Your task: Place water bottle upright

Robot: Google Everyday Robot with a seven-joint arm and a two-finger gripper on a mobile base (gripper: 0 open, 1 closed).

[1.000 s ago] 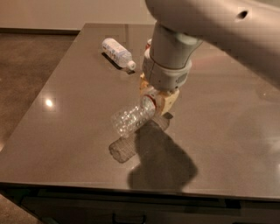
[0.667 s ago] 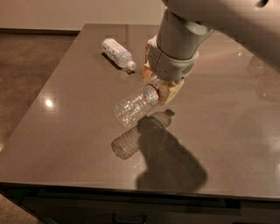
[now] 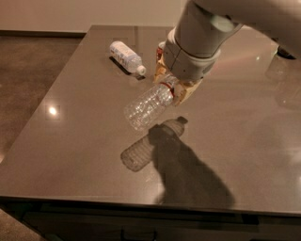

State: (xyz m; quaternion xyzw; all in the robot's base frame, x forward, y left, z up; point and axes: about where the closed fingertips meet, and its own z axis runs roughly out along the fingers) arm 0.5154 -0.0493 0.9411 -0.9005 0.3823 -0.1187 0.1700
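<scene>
Your claw [image 3: 178, 88] is clamped on the water bottle [image 3: 148, 104] at its neck end, holding it clear of the surface [image 3: 66, 150], with the body slanting down-left from the claw. Lift looks done; left to do: turn base down, set it standing, let go. A white-label bottle [image 3: 126, 56] lies up-left of the claw, well apart.

grey table [image 3: 70, 141], brown floor [image 3: 26, 70], pale wall [image 3: 70, 13]
</scene>
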